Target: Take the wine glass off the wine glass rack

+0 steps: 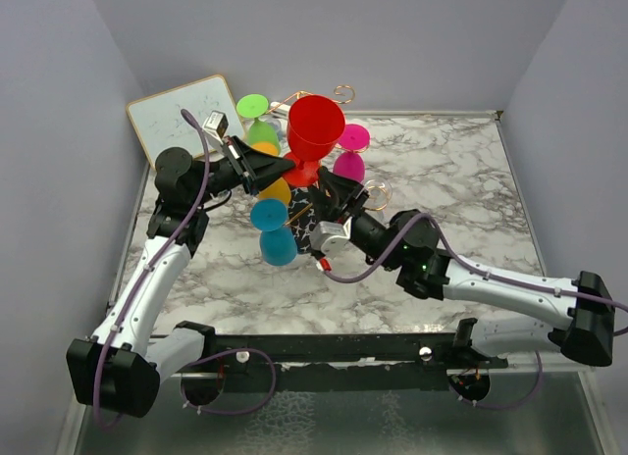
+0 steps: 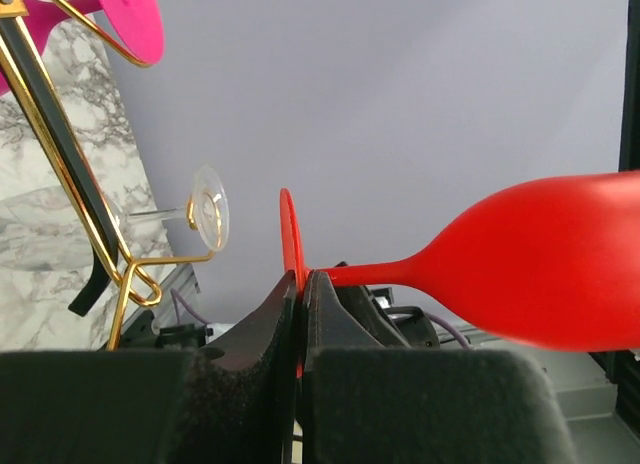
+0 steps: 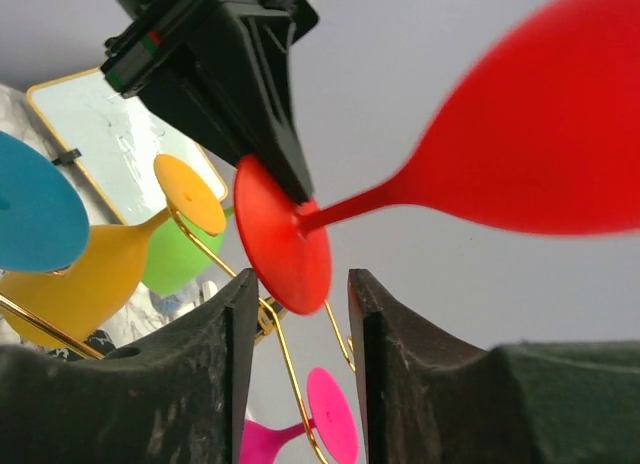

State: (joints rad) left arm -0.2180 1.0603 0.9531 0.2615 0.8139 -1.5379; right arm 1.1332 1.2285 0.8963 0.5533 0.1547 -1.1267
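Note:
The red wine glass is held above the wine glass rack, a gold wire stand hung with coloured glasses. My left gripper is shut on the edge of its round foot, and the stem and bowl stretch off to the right. In the left wrist view the foot stands apart from the gold arms. My right gripper is open just below the same foot, its fingers not touching it. In the top view it sits right of the left gripper.
Blue, orange, green and pink glasses hang on the rack, along with a clear one. A whiteboard leans at the back left. Grey walls close in the marble table on three sides.

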